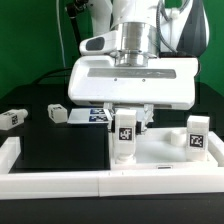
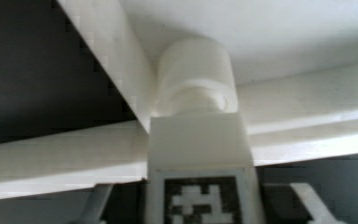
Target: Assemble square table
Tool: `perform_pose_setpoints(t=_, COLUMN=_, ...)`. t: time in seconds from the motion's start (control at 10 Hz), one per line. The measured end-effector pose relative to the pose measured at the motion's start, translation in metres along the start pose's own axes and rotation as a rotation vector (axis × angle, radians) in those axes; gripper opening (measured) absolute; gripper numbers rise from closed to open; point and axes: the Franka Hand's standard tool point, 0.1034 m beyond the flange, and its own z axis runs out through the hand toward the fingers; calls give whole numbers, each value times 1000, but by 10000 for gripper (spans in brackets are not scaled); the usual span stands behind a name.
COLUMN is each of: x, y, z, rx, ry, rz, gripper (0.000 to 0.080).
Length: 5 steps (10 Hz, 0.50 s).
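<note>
Across the black surface (image 1: 60,140), w/ a green backdrop (image 1: 30,45) behind, white border rails (image 1: 50,183) fence the near edge and the exterior view's left side. Arm (image 1: 130,25) drops down at centre, wrist tilted, its wide white gripper body level and facing the cam. Square table slab (image 1: 160,158) lies flat just inside the near rail, toward the exterior view's right. Gripper (image 1: 125,125) points down over the slab's left end, jaws closed partway on an upright leg (image 1: 125,140), tag toward cam. Wrist view shows that leg (image 2: 197,140) meeting the slab's corner; can't tell if it's seated in a hole. Second leg (image 1: 197,134) stands upright at the slab's right end. Third leg (image 1: 12,117) lies far left on the surface, fourth leg (image 1: 57,113) nearer centre. Marker board (image 1: 95,116) lies behind the gripper, mostly hidden.
</note>
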Motion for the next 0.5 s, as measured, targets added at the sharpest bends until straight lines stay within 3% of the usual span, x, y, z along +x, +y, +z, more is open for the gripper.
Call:
perform_pose_setpoints(t=0.2, x=-1, y=0, z=1, rx=0, ry=-7, rz=0, gripper=294)
perform_pose_setpoints(t=0.4, x=-1, y=0, z=1, rx=0, ry=-7, rz=-1, gripper=608)
perform_pose_setpoints(t=0.5, x=-1, y=0, z=1, rx=0, ry=-8, rz=-1, gripper=638)
